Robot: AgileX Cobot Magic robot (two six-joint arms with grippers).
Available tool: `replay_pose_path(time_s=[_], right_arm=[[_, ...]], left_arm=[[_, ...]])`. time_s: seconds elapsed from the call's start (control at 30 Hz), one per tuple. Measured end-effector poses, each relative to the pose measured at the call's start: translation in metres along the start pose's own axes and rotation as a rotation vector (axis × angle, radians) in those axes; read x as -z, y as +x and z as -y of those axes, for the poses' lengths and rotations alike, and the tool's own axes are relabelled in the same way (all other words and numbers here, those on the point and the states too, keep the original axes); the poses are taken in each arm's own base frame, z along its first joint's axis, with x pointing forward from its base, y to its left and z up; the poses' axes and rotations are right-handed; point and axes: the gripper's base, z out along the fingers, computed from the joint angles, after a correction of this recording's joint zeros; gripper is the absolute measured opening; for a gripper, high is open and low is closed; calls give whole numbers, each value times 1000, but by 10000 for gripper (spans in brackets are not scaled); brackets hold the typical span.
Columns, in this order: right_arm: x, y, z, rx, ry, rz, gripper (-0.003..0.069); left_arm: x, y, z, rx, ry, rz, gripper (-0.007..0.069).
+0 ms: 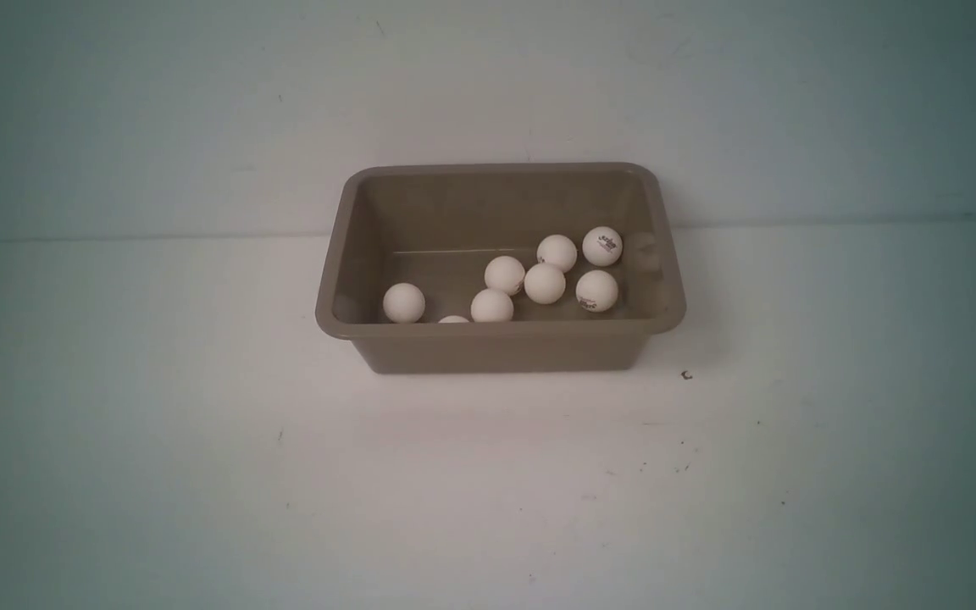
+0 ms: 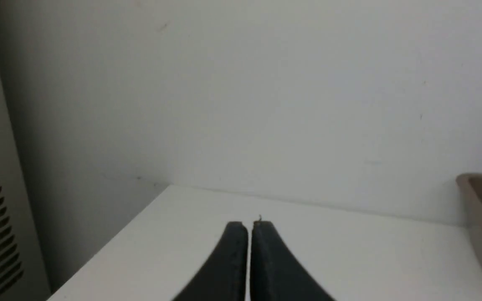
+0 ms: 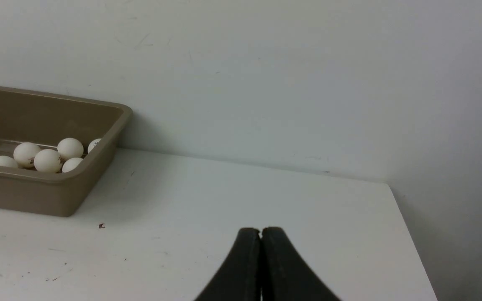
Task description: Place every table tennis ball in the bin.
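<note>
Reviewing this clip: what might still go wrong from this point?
One ball is mostly hidden behind the near rim of the bin, so a count from the front view could miss it or others.

The left gripper and right gripper are both shut, so any further pick would probably fail unless they open first.

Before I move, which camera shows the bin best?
The front view: the bin shows whole, with balls inside. The right wrist view shows part, some balls included; the left wrist view, only an edge portion.
</note>
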Motion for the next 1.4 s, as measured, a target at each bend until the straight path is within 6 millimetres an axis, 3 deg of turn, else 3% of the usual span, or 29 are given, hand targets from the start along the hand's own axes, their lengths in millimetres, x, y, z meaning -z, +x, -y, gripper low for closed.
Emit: replay_pose_path(time_s=[0.13,0.37,0.5,0.67,1.0,1.4], right_arm=[[0,0,0,0,0,0,-10],[0,0,0,0,0,0,-10],[0,0,0,0,0,0,-10],[0,0,0,0,0,0,-10],[0,0,0,0,0,0,-10],[0,0,0,0,0,0,-10]], left_arm=[[0,0,0,-31,0,2,-4],[6,-54,-2,-134,-62,192,-4],[6,-58,-2,-140,-65,212,-4],[3,-41,5,-153,23,158,-4],[1,21,10,-120,132,-93,-4],[9,51,11,-239,187,-418,-4]])
